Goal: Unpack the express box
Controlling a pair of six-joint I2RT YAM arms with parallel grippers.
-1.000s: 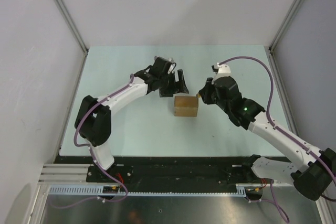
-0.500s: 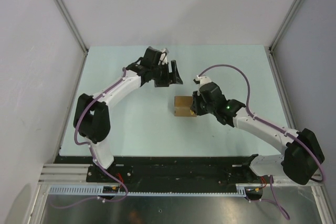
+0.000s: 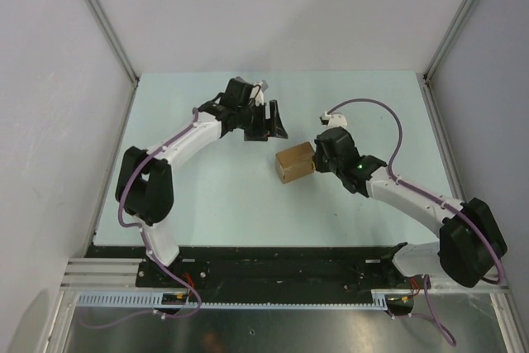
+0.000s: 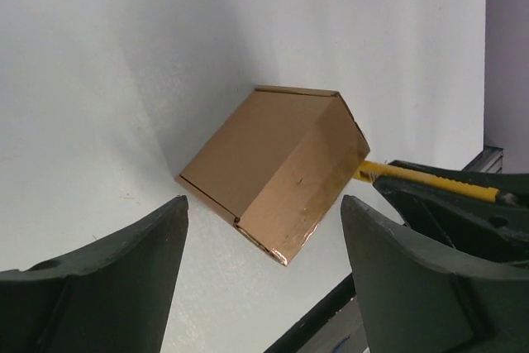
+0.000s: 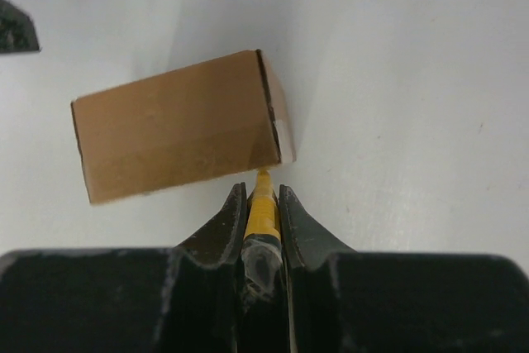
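The express box (image 3: pixel 295 161) is a small brown carton lying closed and slightly askew on the pale table. In the left wrist view the express box (image 4: pixel 273 163) shows a taped edge. My right gripper (image 3: pixel 319 158) is shut on a slim yellow cutter knife (image 5: pixel 263 212), whose tip touches the express box (image 5: pixel 178 126) at its near right corner. Its fingers (image 5: pixel 234 212) clamp the knife from both sides. My left gripper (image 3: pixel 269 121) hovers behind the box, open and holding nothing. From its own camera, the left gripper (image 4: pixel 264 204) faces the box with the knife (image 4: pixel 413 175) on the right.
The table (image 3: pixel 207 196) has grey walls on the left, right and back. A black rail (image 3: pixel 273 258) runs along its near edge, where both arm bases sit.
The right gripper moved down and brought the knife tip against the box, which turned slightly. The left gripper drew back from the box toward the far left and narrowed a little.
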